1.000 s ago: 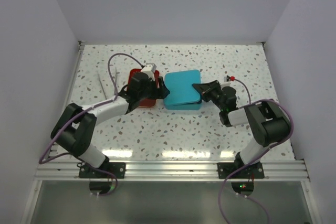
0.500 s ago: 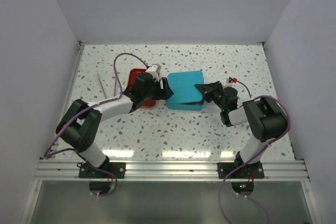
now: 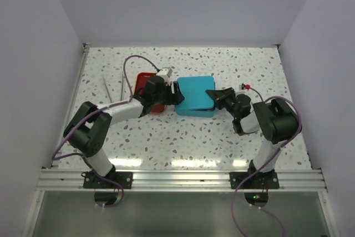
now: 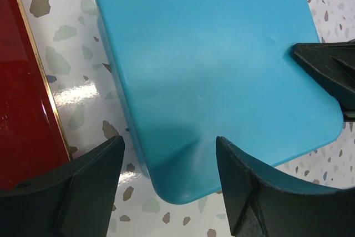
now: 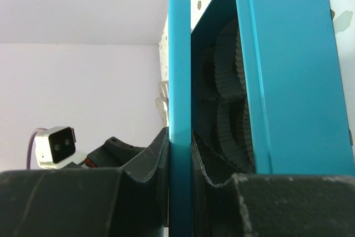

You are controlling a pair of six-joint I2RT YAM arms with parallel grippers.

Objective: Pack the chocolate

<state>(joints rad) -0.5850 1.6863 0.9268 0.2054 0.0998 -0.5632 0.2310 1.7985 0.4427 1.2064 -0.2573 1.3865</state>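
No chocolate pieces show in any view. A teal lid point(image 3: 194, 95) lies tilted over the teal tin. My right gripper point(image 3: 214, 97) is shut on the lid's right edge point(image 5: 179, 54) and holds it slightly lifted off the tin base point(image 5: 294, 70). Dark-shadowed paper cups point(image 5: 227, 70) show in the gap between them. My left gripper point(image 3: 176, 94) is open at the lid's left side. In the left wrist view the lid's near corner point(image 4: 216, 70) sits between my open fingers point(image 4: 169, 156), which do not touch it. The right gripper's finger point(image 4: 327, 73) rests on the lid's right edge.
The red tray point(image 3: 144, 83) with a gold rim lies just left of the tin, partly under my left arm, and also shows in the left wrist view point(image 4: 22, 109). A thin pale stick point(image 3: 108, 90) lies at the far left. White walls enclose the speckled table.
My left gripper has barely moved and is still at the left edge of the teal lid. The right gripper keeps its hold on the lid and has barely moved.
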